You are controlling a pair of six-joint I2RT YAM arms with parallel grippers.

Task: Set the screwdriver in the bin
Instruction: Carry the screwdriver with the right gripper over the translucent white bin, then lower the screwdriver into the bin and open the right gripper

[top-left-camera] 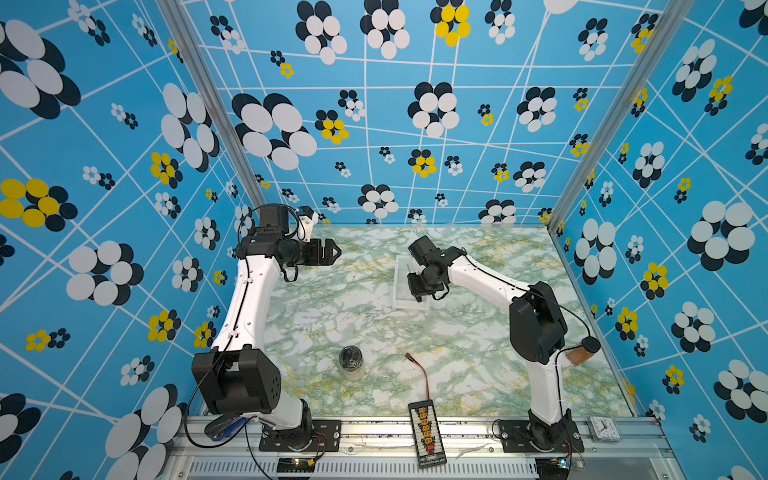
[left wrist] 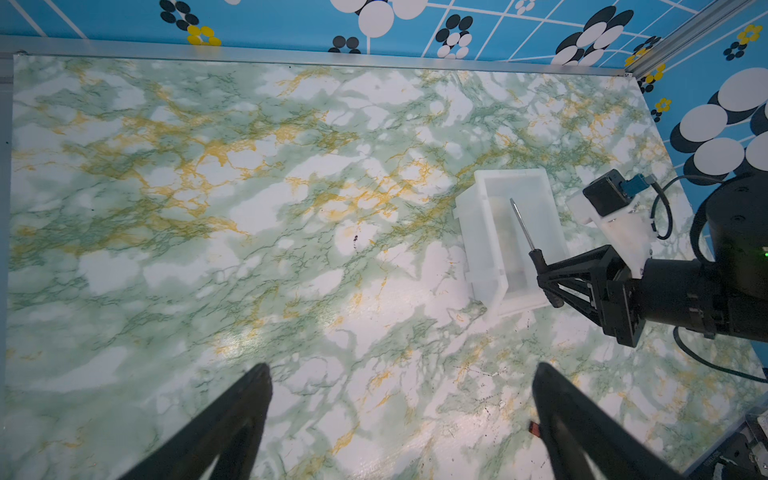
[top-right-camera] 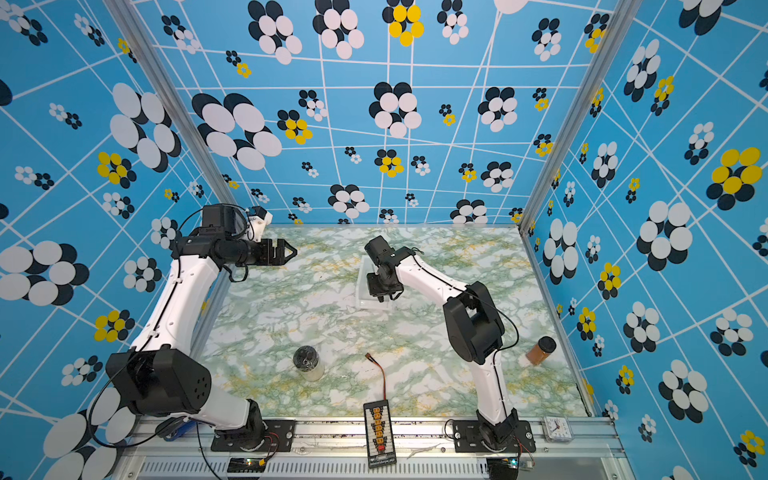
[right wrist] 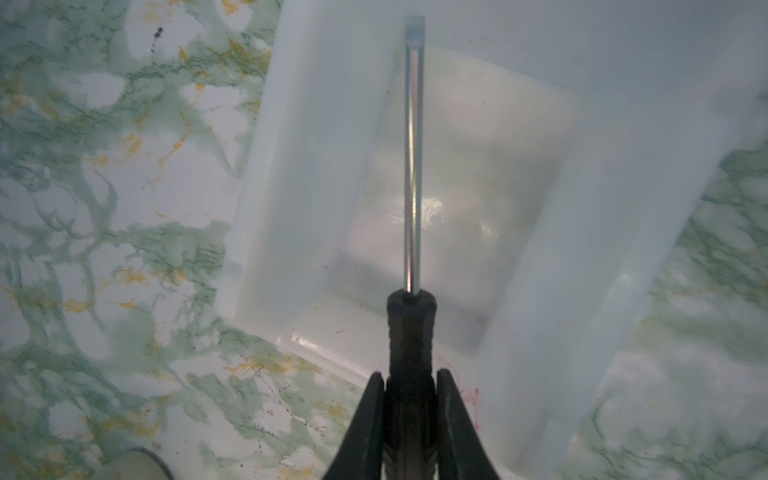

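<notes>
Screwdriver hangs over the bin, right jaws clamped on its handle; we judge release comes next; left jaws open.

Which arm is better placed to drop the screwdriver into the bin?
Right: the right fingers grip the screwdriver with its shaft over the bin; the left fingers are open, well apart from it.

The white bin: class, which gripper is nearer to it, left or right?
Right. The right gripper holds the screwdriver over the bin; the left gripper hovers open, far to the bin's left in both top views.
</notes>
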